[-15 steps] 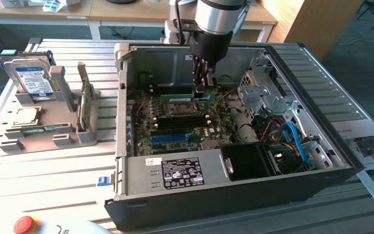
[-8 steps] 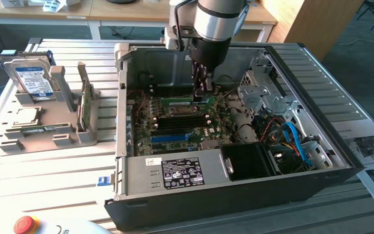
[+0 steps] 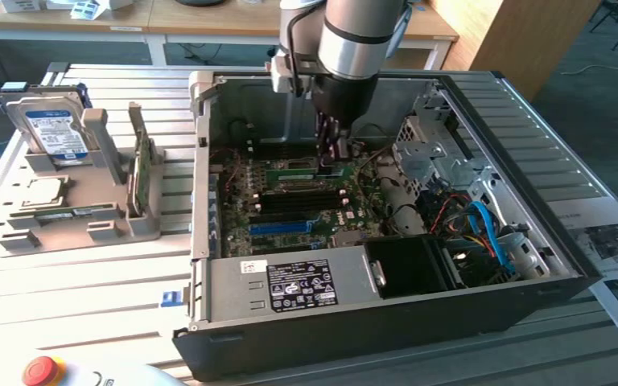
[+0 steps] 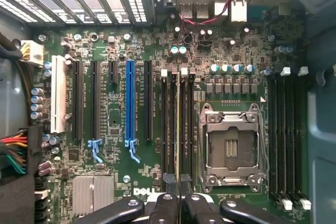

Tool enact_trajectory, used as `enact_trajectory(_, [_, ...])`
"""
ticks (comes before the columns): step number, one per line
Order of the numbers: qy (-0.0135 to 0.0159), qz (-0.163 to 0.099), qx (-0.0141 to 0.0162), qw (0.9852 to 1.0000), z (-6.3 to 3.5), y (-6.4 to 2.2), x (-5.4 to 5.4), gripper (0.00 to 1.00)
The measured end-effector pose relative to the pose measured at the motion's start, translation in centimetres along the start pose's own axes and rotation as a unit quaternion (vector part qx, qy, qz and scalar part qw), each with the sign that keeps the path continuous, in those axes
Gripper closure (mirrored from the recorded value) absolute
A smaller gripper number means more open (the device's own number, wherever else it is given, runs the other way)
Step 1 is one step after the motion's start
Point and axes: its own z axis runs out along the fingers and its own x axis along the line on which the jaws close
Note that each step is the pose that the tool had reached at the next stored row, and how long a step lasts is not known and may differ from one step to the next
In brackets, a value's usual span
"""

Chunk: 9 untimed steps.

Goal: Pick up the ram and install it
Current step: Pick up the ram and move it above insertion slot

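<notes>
Slatted metal bench (image 3: 73,277), open PC case (image 3: 395,330) on it, desks behind. Ram (image 4: 178,129) stands edge-on along a memory slot beside the CPU socket (image 4: 229,145), w/ the jaws pinched narrow on its near end. Can't tell if it's fully seated. Mobo (image 4: 110,51) reads "DELL". PSU sticker (image 3: 300,284): print too small to read. Red button (image 3: 43,370) at bench edge, partly cut off.

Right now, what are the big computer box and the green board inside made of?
Computer box: looks like sheet metal, dull grey, with bent edges and punched holes.
Green board: probably coated fibreglass circuit board, slightly shiny, carrying soldered parts and plastic slots.
</notes>
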Motion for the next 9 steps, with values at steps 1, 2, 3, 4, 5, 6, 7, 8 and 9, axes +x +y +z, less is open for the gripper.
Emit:
enact_trajectory(1, [0.0000, 0.000, 0.0000, 1.0000, 0.18, 0.00, 0.0, 0.88])
enact_trajectory(2, [0.0000, 0.000, 0.0000, 1.0000, 0.37, 0.00, 0.0, 0.88])
enact_trajectory(3, [0.0000, 0.000, 0.0000, 1.0000, 0.56, 0.00, 0.0, 0.88])
enact_trajectory(4, [0.0000, 0.000, 0.0000, 1.0000, 0.73, 0.00, 0.0, 0.88])
enact_trajectory(5, [0.0000, 0.000, 0.0000, 1.0000, 0.92, -0.01, 0.0, 0.88])
enact_trajectory(6, [0.0000, 0.000, 0.0000, 1.0000, 1.09, -0.01, 0.0, 0.88])
enact_trajectory(7, [0.0000, 0.000, 0.0000, 1.0000, 1.27, -0.01, 0.0, 0.88])
enact_trajectory(8, [0.0000, 0.000, 0.0000, 1.0000, 1.47, -0.02, 0.0, 0.88])
enact_trajectory(9, [-0.0001, 0.000, 0.0000, 1.0000, 1.65, -0.02, 0.0, 0.88])
